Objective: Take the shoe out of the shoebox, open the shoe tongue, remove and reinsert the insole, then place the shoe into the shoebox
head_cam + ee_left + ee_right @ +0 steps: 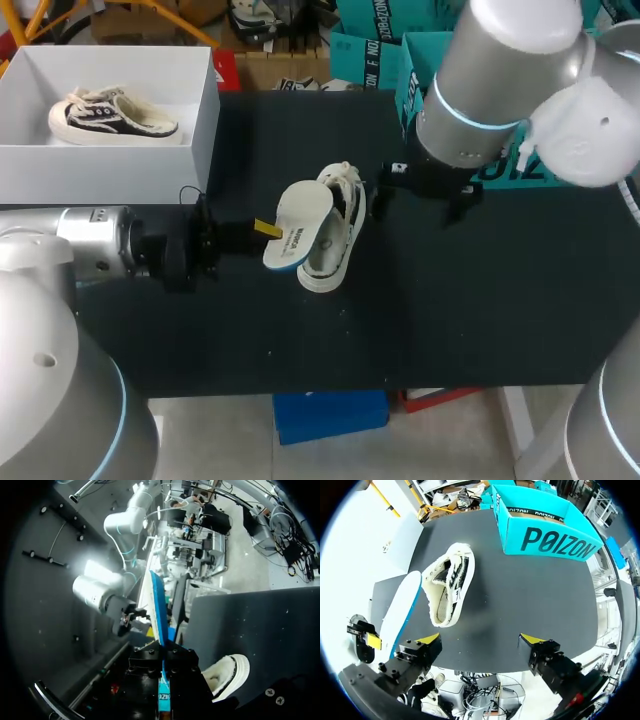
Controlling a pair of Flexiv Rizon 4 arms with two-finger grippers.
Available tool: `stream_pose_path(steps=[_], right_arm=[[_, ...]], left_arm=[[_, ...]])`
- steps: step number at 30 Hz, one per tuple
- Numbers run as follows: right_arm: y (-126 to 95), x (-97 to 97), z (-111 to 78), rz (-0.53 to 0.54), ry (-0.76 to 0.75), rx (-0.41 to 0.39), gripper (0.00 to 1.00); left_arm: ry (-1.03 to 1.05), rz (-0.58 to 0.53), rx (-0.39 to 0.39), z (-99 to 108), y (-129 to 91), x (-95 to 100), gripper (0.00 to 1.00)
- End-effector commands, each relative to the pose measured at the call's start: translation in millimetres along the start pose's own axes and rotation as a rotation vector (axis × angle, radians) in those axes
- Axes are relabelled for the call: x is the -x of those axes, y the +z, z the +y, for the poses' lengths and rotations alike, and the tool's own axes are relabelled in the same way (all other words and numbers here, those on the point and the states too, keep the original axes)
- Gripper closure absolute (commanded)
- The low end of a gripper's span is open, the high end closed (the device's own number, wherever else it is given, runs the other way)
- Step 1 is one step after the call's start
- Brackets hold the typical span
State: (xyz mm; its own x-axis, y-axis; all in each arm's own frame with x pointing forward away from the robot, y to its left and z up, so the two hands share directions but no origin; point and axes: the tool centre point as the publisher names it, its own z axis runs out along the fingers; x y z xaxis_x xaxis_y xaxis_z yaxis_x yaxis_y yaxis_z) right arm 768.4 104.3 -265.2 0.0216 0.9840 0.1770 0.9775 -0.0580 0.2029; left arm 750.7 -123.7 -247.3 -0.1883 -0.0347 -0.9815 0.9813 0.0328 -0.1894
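Observation:
A white and black shoe (pixel 335 235) (pixel 449 585) stands upright in the middle of the black table (pixel 480 300). My left gripper (pixel 262 230) (pixel 164 682) is shut on the heel end of its white insole with a blue edge (pixel 298 222) (pixel 158 605) (pixel 400 611), holding it just over the shoe's opening. My right gripper (pixel 425 192) (pixel 481 640) hovers open to the right of the shoe, nothing between its fingers. The white shoebox (pixel 205 125) at the back left holds a second shoe (pixel 110 115).
Teal boxes (pixel 385 55) (pixel 545 527) stand at the table's back edge behind the right arm. The shoebox's wall is close to the left arm. Bare table surface lies in front and to the right of the shoe.

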Motion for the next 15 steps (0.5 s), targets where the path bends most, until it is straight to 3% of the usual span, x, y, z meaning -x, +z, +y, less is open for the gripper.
stream_pose_path(steps=[1,3,8,15], right_arm=[[5.6,5.5,-5.7,0.458,0.017,0.066,0.0],[5.3,3.0,-5.2,0.507,0.016,0.074,0.0],[-0.9,-1.6,-2.5,0.774,0.046,0.096,0.0],[-0.3,-11.7,-2.5,0.966,0.056,0.077,0.0]], left_arm=[[0.001,0.008,0.003,-0.4,2.1,1.1,1.0],[0.003,0.009,0.003,-0.5,2.4,1.2,1.0],[0.005,0.01,0.002,-0.6,2.9,1.4,1.0],[0.01,0.014,0.002,0.1,4.2,0.8,1.0]])
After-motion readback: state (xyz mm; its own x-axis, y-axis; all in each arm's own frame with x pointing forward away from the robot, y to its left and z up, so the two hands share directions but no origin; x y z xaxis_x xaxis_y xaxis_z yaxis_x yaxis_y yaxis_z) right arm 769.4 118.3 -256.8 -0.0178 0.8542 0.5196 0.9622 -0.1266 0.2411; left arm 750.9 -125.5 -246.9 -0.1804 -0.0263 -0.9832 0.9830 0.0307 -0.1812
